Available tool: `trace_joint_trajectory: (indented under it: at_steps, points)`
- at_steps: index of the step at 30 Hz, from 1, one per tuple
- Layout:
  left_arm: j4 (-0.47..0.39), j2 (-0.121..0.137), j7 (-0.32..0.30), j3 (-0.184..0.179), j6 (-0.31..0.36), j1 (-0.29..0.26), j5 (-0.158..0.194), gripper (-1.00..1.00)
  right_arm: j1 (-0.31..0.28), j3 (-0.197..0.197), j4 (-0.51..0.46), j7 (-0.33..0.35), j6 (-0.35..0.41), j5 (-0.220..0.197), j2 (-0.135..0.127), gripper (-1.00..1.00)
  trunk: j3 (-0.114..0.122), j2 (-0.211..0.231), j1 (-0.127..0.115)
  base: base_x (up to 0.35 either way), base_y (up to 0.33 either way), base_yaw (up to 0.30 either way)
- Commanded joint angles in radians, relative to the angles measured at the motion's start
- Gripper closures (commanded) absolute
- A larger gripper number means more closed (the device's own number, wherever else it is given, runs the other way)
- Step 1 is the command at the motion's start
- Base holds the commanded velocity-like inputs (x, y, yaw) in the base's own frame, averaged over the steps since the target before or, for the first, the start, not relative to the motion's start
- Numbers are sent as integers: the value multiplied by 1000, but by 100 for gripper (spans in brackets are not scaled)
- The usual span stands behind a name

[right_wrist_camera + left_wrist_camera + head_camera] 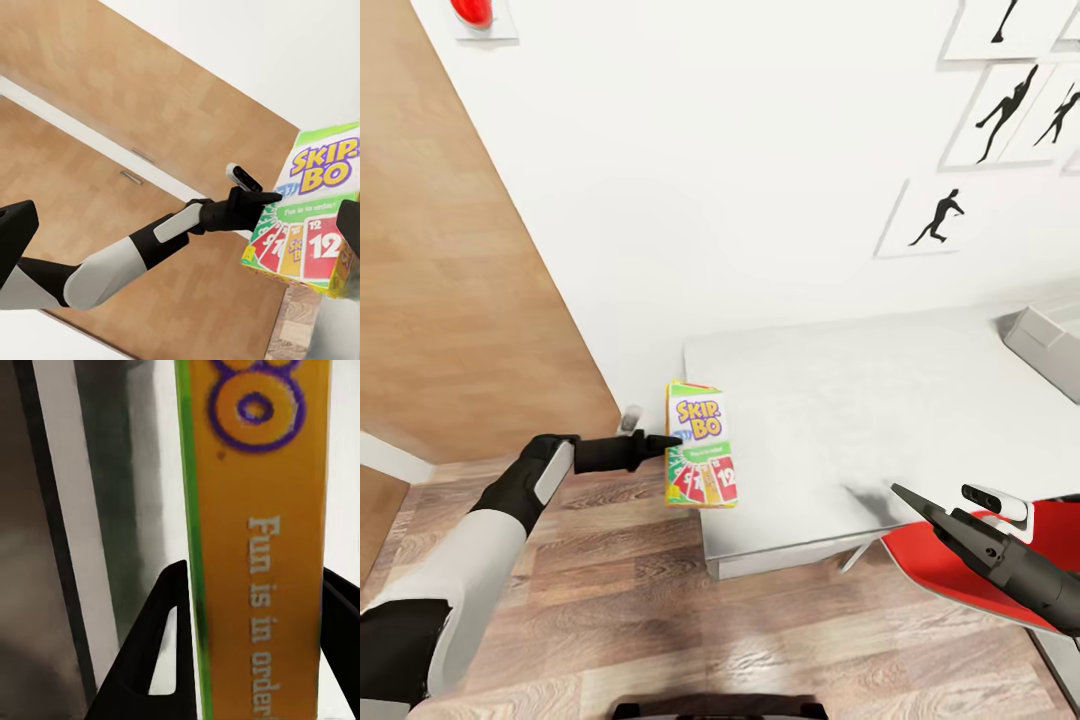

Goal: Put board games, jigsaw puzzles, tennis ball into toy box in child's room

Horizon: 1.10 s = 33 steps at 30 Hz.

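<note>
You've got a red round wall button (472, 10) on its white plate high on the wall, black silhouette prints (938, 217) at the right, a wooden door (450, 250) at the left, and a red chair seat (950, 570) near the floor

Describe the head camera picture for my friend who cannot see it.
The robot's left gripper holds a colourful Skip-Bo game box at the near corner of a pale grey table. The right gripper hovers by a red chair, below a white wall with black silhouette prints.
</note>
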Motion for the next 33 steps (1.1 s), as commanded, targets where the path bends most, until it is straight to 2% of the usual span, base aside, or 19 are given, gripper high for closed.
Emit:
trace_joint_trajectory:
  at_steps: [1,4,7,8,9,10,13,16,18,20,21,25,33]
  points:
    - [-2,4,-7,-3,12,-1,5,100,0,0,0,0,8,-4,0,-100,2,6,-3,0,0,0]
    - [-14,31,-50,-7,41,1,5,100,0,0,0,0,7,-4,0,-100,11,27,-15,0,0,0]
    - [-24,99,-148,-10,52,13,5,100,0,0,0,0,6,-4,0,-100,14,34,-19,0,0,0]
    - [-25,111,-167,-10,52,17,5,100,0,0,0,0,6,-3,0,-100,14,34,-19,0,0,0]
    - [-27,169,-267,-10,51,41,4,100,0,1,-1,-1,6,-3,0,-100,14,34,-19,0,0,0]
    - [-27,192,-308,-10,50,55,3,100,0,1,-1,-1,5,-3,0,-100,14,34,-19,0,0,0]
    - [-28,234,-389,-10,47,93,1,100,0,1,-1,-1,5,-3,1,-100,14,34,-19,0,0,0]
    - [-27,291,-506,-9,17,160,0,100,0,2,-1,-2,4,-1,4,-100,14,34,-19,0,0,0]
    - [-26,311,-563,-6,-13,191,-1,100,0,3,-2,-2,3,-1,5,-100,14,34,-19,0,0,0]
    - [-29,325,-613,-3,-32,210,-1,100,0,3,-2,-3,2,0,7,-100,14,34,-19,0,0,0]
    - [-32,351,-613,-2,-47,226,2,100,0,4,-2,-6,1,2,12,-100,14,34,-19,0,0,0]
    - [-35,361,-613,-1,-50,230,3,100,0,5,-2,-8,-1,2,21,-100,14,34,-19,0,0,0]
    - [-41,363,-613,-3,-54,231,5,100,0,5,-2,-5,-24,1,24,-100,17,34,-19,0,0,-70]
